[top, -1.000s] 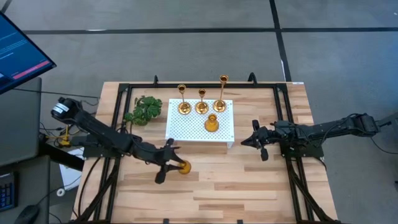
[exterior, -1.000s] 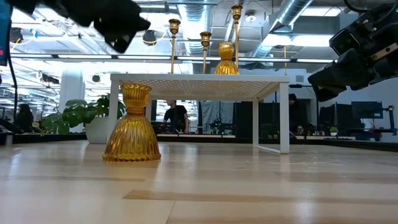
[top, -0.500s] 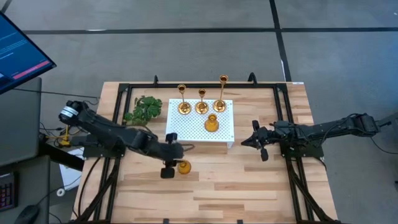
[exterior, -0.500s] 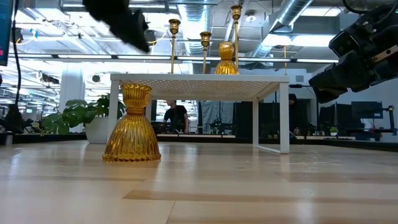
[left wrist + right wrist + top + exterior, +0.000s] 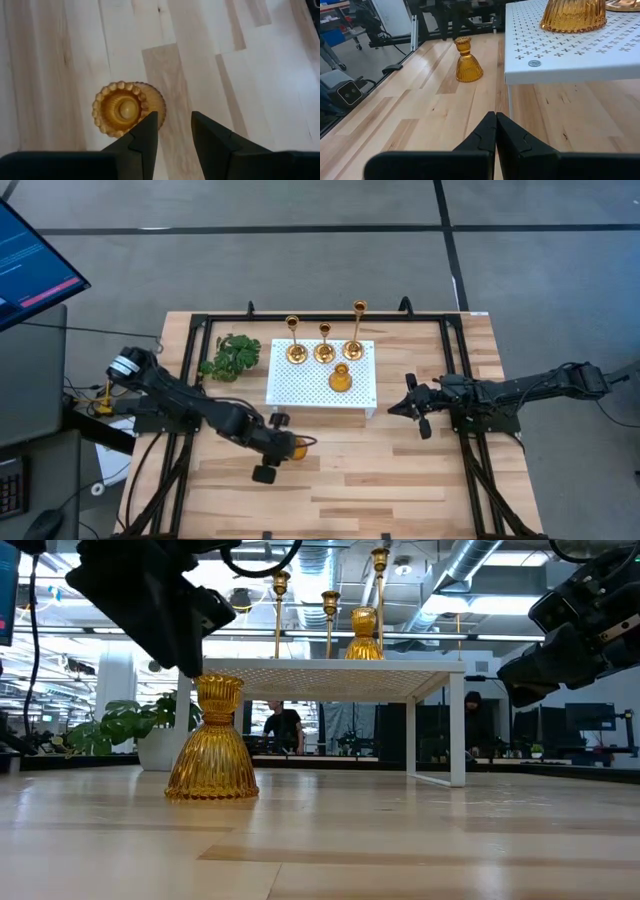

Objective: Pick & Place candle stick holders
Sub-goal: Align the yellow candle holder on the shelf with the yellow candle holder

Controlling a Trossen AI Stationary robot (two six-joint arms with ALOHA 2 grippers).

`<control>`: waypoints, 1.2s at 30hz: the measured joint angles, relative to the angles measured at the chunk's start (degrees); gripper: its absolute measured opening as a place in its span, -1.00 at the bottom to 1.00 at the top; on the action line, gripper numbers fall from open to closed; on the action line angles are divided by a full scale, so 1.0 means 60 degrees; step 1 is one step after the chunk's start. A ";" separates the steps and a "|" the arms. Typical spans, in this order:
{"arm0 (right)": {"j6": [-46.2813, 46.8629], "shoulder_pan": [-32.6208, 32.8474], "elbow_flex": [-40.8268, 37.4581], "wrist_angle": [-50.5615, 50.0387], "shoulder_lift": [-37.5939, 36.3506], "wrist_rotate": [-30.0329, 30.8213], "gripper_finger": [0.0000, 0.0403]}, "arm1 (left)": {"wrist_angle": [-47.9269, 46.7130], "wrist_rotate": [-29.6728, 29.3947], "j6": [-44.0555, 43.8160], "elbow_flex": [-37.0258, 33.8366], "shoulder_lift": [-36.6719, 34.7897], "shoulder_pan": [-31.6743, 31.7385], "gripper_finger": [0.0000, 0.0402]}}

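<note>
One squat ribbed amber-gold candle stick holder (image 5: pixel 295 448) stands upright on its wide base on the wooden table, in front of a white perforated shelf (image 5: pixel 300 390); it also shows in the low view (image 5: pixel 212 740) and the right wrist view (image 5: pixel 468 61). Three slim gold holders (image 5: pixel 324 345) and a second squat one (image 5: pixel 340 378) stand on the shelf. My left gripper (image 5: pixel 172 117) is open, points down and hovers just beside and above the table's holder (image 5: pixel 125 107), touching nothing. My right gripper (image 5: pixel 495 117) (image 5: pixel 395 408) is shut and empty, right of the shelf.
A green leafy sprig (image 5: pixel 232 355) lies left of the shelf. A black frame (image 5: pixel 200 330) runs around the table's far and side edges. Bare wood (image 5: pixel 380 480) lies along the near side. A monitor (image 5: pixel 30 260) stands off the table's left.
My left gripper has turned and come down closer to the squat holder. The holder has stayed where it was. My right arm has kept still.
</note>
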 joint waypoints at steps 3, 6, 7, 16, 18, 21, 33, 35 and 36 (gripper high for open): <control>0.0016 0.0000 0.0000 -0.0004 0.0000 0.0000 -1.00 | 0.0060 -0.0027 0.0017 0.0015 -0.0146 0.0010 -0.42; 0.0016 0.0000 0.0000 -0.0009 0.0000 0.0000 -1.00 | 0.0040 -0.0155 0.0027 0.0013 -0.0288 0.0004 -0.42; 0.0016 0.0000 0.0000 -0.0015 0.0000 0.0000 -1.00 | 0.0040 -0.0248 0.0031 0.0014 -0.0340 0.0004 -0.42; 0.0016 0.0000 0.0000 -0.0022 0.0000 0.0000 -1.00 | 0.0286 -0.0538 -0.0008 0.0000 0.0078 0.0004 -0.42; 0.0016 0.0001 0.0000 -0.0025 0.0000 0.0000 -1.00 | 0.0470 -0.0557 0.0027 0.0004 0.0264 0.0008 -0.42; 0.0016 0.0001 0.0000 -0.0032 0.0000 0.0000 -1.00 | 0.0596 -0.0734 0.0047 -0.0004 0.0488 0.0004 -0.42; 0.0016 0.0007 0.0000 -0.0029 0.0000 0.0000 -1.00 | 0.0865 -0.1016 -0.0032 0.0029 0.0876 0.0011 -0.49; 0.0016 0.0007 0.0000 -0.0029 0.0000 0.0000 -1.00 | 0.0859 -0.1263 -0.0042 0.0022 0.0877 0.0007 -0.60; 0.0016 0.0007 0.0000 -0.0029 0.0000 0.0000 -1.00 | 0.0858 -0.1303 -0.0047 0.0022 0.0877 0.0011 -0.65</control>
